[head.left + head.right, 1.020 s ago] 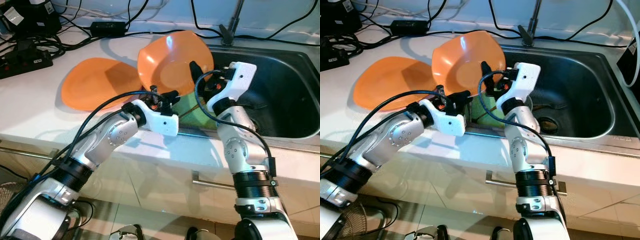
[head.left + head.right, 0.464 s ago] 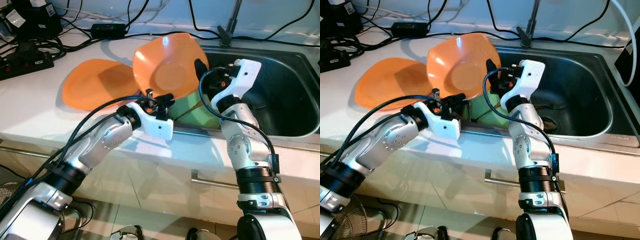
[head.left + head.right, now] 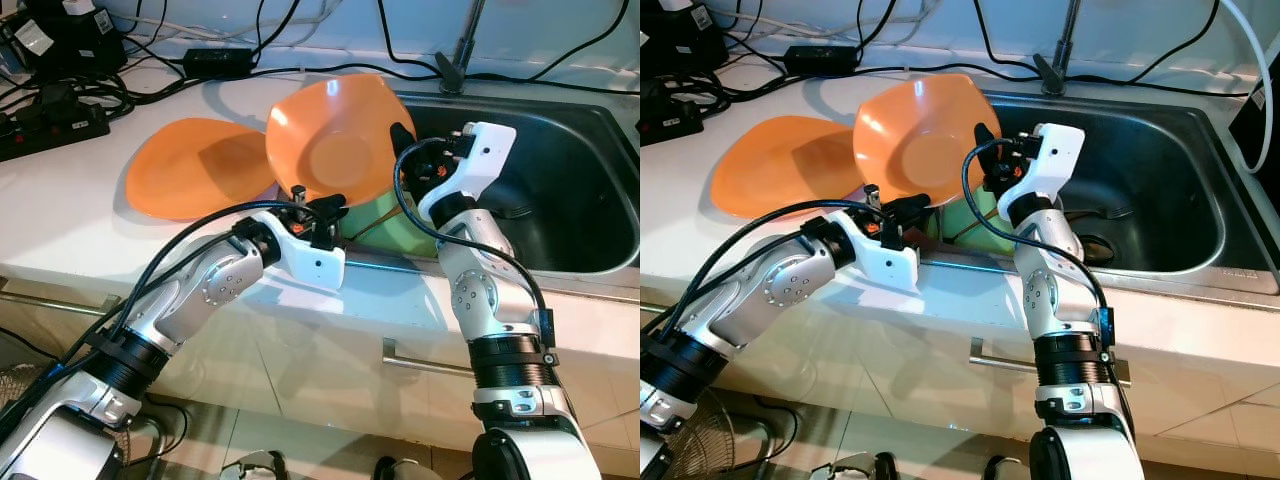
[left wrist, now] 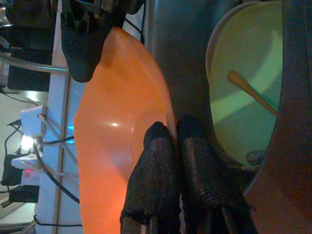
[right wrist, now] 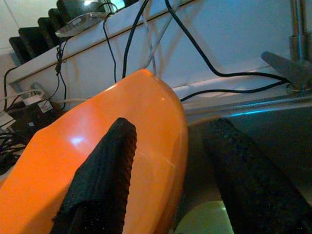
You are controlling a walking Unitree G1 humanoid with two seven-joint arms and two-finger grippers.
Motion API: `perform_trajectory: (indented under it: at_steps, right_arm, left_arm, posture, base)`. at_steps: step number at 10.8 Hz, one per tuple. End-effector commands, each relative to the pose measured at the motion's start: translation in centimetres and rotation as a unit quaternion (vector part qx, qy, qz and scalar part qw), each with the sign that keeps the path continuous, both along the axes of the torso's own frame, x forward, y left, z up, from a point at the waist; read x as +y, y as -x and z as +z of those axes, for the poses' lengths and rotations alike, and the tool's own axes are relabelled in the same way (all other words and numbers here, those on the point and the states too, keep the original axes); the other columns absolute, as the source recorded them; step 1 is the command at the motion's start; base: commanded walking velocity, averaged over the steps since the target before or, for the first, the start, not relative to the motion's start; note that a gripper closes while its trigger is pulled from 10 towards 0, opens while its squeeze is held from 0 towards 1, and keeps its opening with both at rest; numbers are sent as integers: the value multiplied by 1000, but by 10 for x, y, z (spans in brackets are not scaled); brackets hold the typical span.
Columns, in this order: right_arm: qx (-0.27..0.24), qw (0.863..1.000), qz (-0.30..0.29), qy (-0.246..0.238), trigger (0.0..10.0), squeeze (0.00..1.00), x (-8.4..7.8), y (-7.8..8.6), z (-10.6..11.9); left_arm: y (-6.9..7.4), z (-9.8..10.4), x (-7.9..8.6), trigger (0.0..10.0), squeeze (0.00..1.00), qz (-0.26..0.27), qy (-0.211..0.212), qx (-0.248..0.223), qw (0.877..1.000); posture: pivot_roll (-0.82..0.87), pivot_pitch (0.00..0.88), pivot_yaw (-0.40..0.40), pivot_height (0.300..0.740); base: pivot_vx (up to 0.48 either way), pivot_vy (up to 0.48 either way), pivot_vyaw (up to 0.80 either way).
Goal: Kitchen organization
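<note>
At the sink's near-left corner: tilted orange plastic plate (image 3: pixel 335 135) held by the left claw.
We judge this shallow, glossy plate light, stiff and slippery, so its thin rim is the place to grip. Left claw (image 4: pixel 178 134) is pinched together on the lower rim; right claw (image 5: pixel 170 161) straddles the upper rim, fingers apart. It leans over a pale green bowl (image 4: pixel 248 92), beside a second orange plate (image 3: pixel 195 165) lying flat on the white worktop (image 3: pixel 60 215).

A white kitchen counter (image 3: pixel 70 215) holds an orange plate (image 3: pixel 195 165) lying flat on it. On the far left are black cables (image 3: pixel 90 85) and a power strip (image 3: pixel 50 125). At right is a steel sink (image 3: pixel 580 200).
</note>
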State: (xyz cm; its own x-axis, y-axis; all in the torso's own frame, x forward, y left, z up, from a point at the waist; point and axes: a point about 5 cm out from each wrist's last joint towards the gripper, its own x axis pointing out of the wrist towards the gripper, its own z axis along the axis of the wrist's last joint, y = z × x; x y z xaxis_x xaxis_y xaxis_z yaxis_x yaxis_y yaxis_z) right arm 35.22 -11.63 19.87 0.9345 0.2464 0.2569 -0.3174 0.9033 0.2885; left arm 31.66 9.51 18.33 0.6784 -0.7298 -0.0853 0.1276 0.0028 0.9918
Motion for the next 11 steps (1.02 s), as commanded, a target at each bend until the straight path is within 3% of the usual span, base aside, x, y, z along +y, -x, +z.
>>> perform_trajectory:
  at_steps: [1, 11]
  right_arm:
    - [5, 1000, 12, 9, 0, 0, 4, 0, -2]
    - [20, 999, 38, 21, 0, 0, 12, 2, -9]
  left_arm:
    - [2, -3, 2, 10000, 0, -1, -15, -3, 1000]
    - [-5, 23, 5, 10000, 0, 17, -12, -101, 995]
  posture:
    - [78, 66, 25, 740]
    - [82, 85, 16, 740]
  base:
    - [0, 0, 0]
    - [0, 0, 0]
